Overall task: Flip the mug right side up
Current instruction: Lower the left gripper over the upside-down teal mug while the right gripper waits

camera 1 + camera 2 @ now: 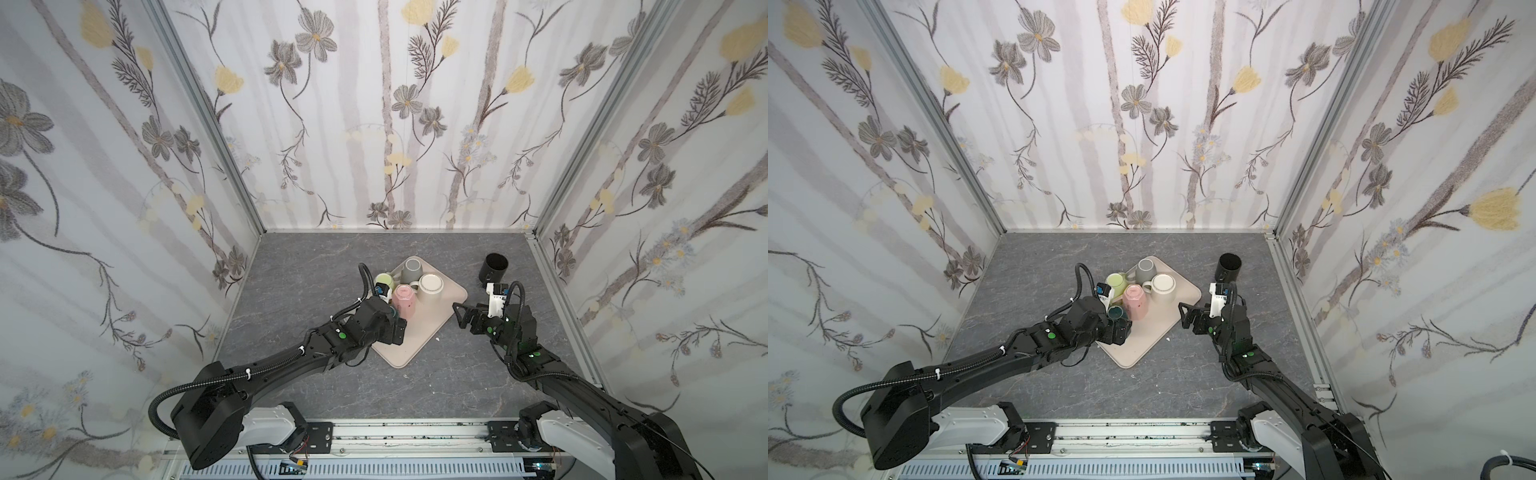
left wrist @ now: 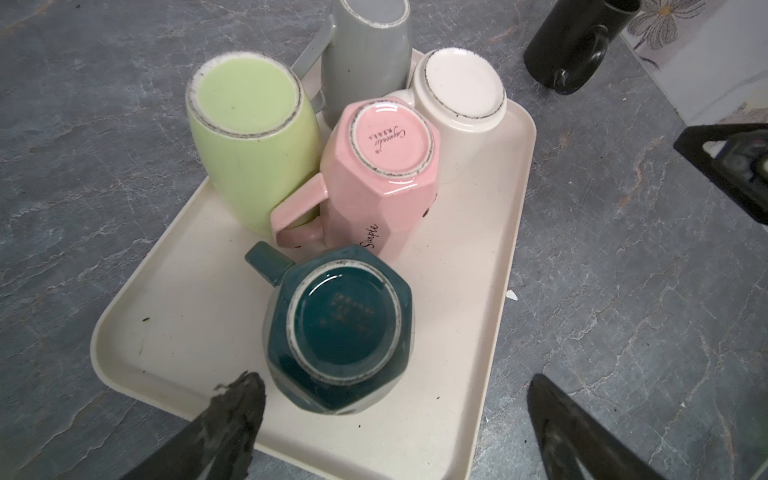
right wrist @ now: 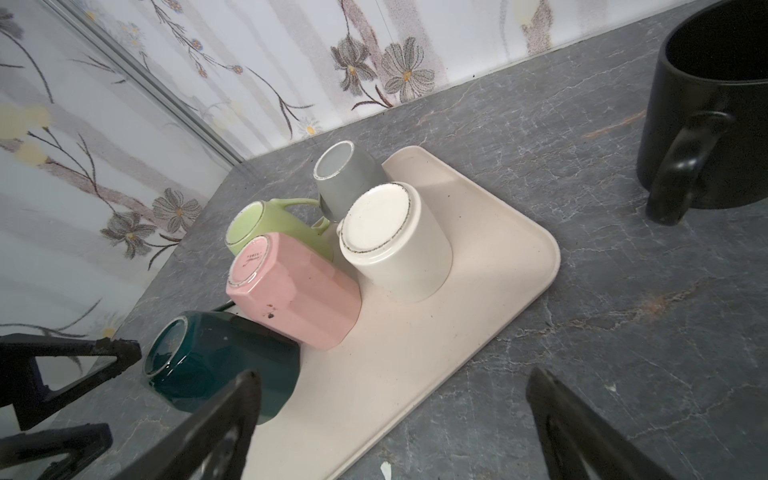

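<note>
Beige plastic tray (image 2: 174, 316) mid-frame, dark teal faceted ceramic mug (image 2: 338, 328) upside down at lower centre, left gripper (image 2: 392, 386) splayed empty near it, right gripper (image 3: 392, 380) splayed empty too: I'd clamp the walls squarely, clear of the handle (image 2: 266, 259).

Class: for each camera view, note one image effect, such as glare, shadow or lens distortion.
In both top views, wide-angle distortion splays the aluminium post outward; in the left wrist view, glare streaks the glossy base of the teal mug; in the right wrist view, the white mug casts a soft shadow on the tray.
</note>
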Robot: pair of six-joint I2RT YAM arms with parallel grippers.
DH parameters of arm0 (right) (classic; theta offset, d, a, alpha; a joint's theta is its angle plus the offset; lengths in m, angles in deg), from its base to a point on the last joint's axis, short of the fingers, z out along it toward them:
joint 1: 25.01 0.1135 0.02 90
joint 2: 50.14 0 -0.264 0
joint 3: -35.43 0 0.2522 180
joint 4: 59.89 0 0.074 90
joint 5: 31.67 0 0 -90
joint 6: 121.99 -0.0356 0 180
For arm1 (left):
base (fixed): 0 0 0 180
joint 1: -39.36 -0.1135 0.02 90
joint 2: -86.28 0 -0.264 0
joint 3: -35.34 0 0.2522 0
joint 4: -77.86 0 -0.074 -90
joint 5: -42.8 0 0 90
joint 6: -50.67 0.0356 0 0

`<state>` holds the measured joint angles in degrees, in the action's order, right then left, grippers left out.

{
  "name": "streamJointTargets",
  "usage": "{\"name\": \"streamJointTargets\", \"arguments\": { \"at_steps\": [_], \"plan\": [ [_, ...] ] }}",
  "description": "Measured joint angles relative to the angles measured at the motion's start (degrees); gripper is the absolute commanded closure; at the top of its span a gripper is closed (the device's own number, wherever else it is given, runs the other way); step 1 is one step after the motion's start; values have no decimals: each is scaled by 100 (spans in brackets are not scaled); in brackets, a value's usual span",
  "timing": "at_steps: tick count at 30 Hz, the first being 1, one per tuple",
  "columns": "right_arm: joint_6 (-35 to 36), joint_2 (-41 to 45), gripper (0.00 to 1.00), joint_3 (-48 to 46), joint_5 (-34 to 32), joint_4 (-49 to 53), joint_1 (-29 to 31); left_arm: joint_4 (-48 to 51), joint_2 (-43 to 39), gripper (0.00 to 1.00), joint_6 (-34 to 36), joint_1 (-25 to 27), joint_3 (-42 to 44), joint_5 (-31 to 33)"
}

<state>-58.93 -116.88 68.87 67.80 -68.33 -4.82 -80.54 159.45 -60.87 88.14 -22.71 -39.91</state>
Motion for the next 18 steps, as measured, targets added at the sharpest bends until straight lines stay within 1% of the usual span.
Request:
{"name": "streamJointTargets", "arguments": {
  "at_steps": [5,11,18],
  "plan": [
    [0,-111,0,-4,-245,-31,0,-74,24,0,-15,0,151,-74],
    [2,-203,0,-4,-308,-66,0,-122,323,0,-55,0,153,-87],
    [4,-245,0,-4,-435,-66,0,-122,741,0,-83,42,-96,-122]
  ]
}}
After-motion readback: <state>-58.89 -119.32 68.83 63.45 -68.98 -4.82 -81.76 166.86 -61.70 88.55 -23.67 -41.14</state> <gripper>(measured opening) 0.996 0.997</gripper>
